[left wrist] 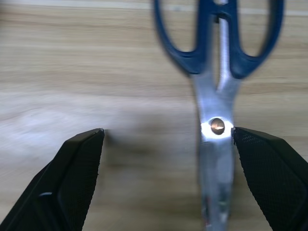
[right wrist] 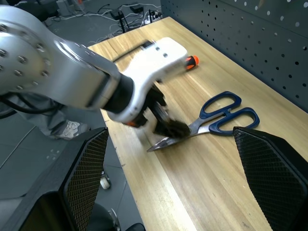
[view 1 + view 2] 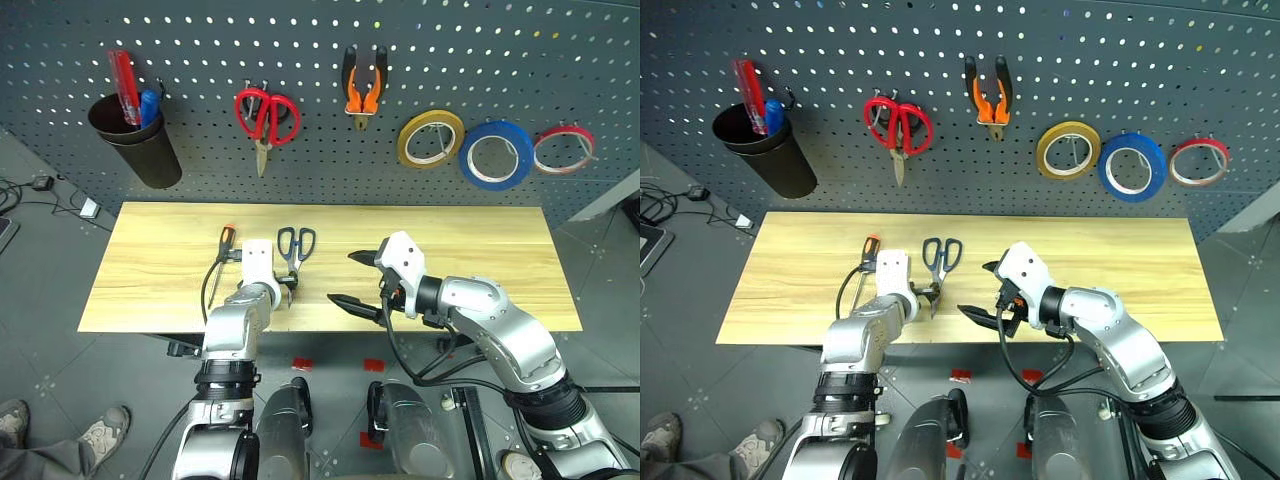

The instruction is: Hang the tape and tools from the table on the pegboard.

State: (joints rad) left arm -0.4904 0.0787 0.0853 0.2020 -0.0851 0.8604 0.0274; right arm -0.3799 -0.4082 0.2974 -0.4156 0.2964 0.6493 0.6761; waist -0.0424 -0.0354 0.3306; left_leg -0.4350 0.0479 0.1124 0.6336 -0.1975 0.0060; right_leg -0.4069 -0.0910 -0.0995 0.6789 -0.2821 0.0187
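Left wrist view: left gripper [image 1: 168, 139] wide open around scissors [image 1: 217, 72] on table [image 1: 72, 62], nothing grabbed; right gripper [image 3: 357, 280] open too.

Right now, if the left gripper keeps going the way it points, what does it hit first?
The scissors on the table. The left gripper is open, angled down at the blades near the pivot screw, one finger already beside it. It probably meets the blades, then the tabletop; exact depth is unclear.

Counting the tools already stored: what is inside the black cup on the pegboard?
Sticking out of the black cup are a red handle and a blue-topped item. Their lower parts are hidden by the cup's wall, as is anything beneath them.
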